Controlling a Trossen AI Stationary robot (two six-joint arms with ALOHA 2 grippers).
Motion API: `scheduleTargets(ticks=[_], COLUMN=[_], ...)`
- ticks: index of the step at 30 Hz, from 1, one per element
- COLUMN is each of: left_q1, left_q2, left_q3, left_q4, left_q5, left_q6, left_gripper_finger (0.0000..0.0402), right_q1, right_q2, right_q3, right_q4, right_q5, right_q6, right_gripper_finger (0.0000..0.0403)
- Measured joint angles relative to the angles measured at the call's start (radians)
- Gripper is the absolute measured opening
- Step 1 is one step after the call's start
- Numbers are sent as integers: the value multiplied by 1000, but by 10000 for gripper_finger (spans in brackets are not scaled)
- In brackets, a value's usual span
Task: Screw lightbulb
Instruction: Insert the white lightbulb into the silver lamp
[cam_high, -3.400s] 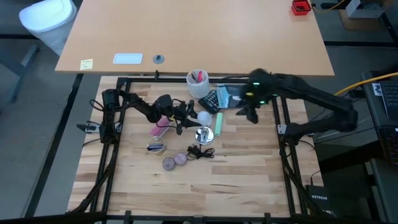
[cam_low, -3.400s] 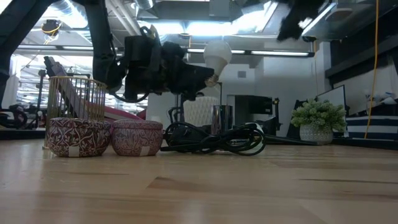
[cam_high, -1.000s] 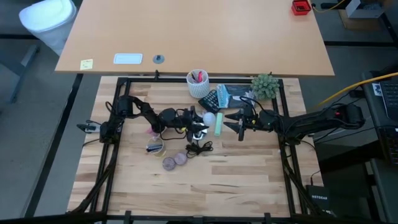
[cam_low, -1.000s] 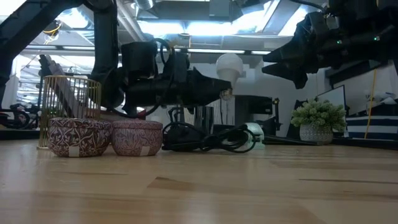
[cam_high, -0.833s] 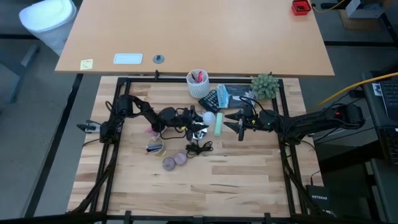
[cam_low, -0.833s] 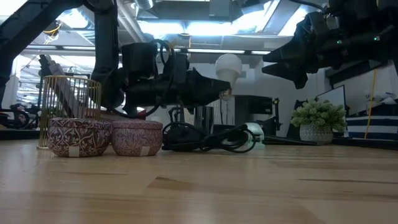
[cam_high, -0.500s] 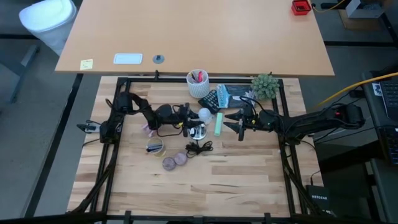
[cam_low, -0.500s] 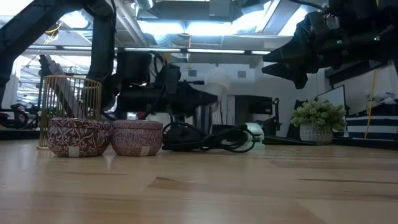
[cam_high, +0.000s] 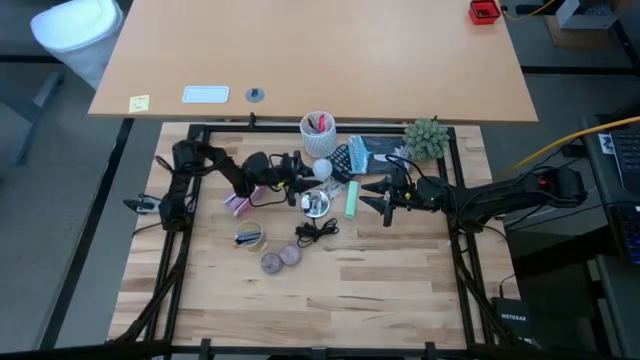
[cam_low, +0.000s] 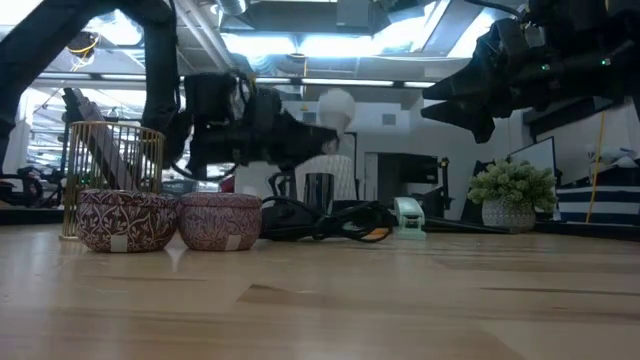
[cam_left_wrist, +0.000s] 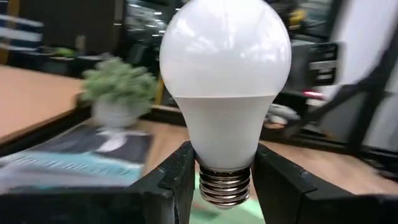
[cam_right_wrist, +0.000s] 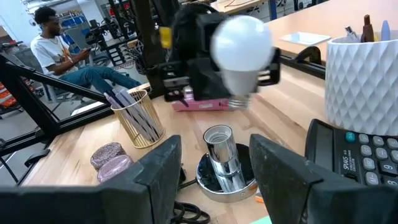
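- My left gripper (cam_left_wrist: 225, 180) pinches the lightbulb (cam_left_wrist: 226, 81) by its threaded metal base, up off the table, glass end outward.
- Below and just past the bulb stands the silvery lamp socket (cam_right_wrist: 222, 157) on its round base, mouth up, nothing in it.
- A black cord (cam_high: 316, 231) tangles on the wood beside the socket.
- Crowding in: white patterned pen cup (cam_high: 318, 133), calculator (cam_high: 337, 161), a gold wire holder (cam_right_wrist: 140, 116), two purple discs (cam_high: 280, 259).
- My right gripper (cam_high: 383, 195) hangs off to the side, fingers spread, holding nothing.

high: overhead | low: table-level | wrists: close, both see lightbulb (cam_left_wrist: 225, 112)
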Motion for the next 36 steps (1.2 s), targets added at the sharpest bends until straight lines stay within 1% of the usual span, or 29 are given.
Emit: scheduleTargets(ticks=[4, 10, 13, 17, 23, 27, 30, 33, 36], left_q1=[-17, -15, -20, -52, -99, -100, -96, -91, -86], left_q2=[-50, -111, -113, -110, -110, -108, -108, -108, -108], left_q3=[-43, -153, -166, -143, -95, -92, -92, -92, -92], left_q4=[6, 5, 1, 2, -54, -116, -130, -162, -204], left_q5=[48, 54, 52, 52, 47, 2, -3, -26, -37], left_q6=[23, 37, 51, 90, 166, 185, 191, 205, 207], left_gripper_finger=[129, 129, 129, 129, 129, 129, 129, 129, 129], right_q1=[1, 1, 1, 0, 0, 0, 0, 0, 0], right_q2=[0, 0, 0, 15, 124, 235, 305, 352, 372], right_q3=[0, 0, 0, 21, 110, 178, 223, 267, 299], right_q4=[0, 1, 2, 1, 2, 0, 0, 0, 1], right_q5=[-9, -10, 26, 100, 122, 122, 122, 122, 115], right_q6=[1, 0, 0, -5, -39, -64, -72, -103, -130], right_gripper_finger=[195, 195, 195, 195, 195, 195, 195, 195, 195])
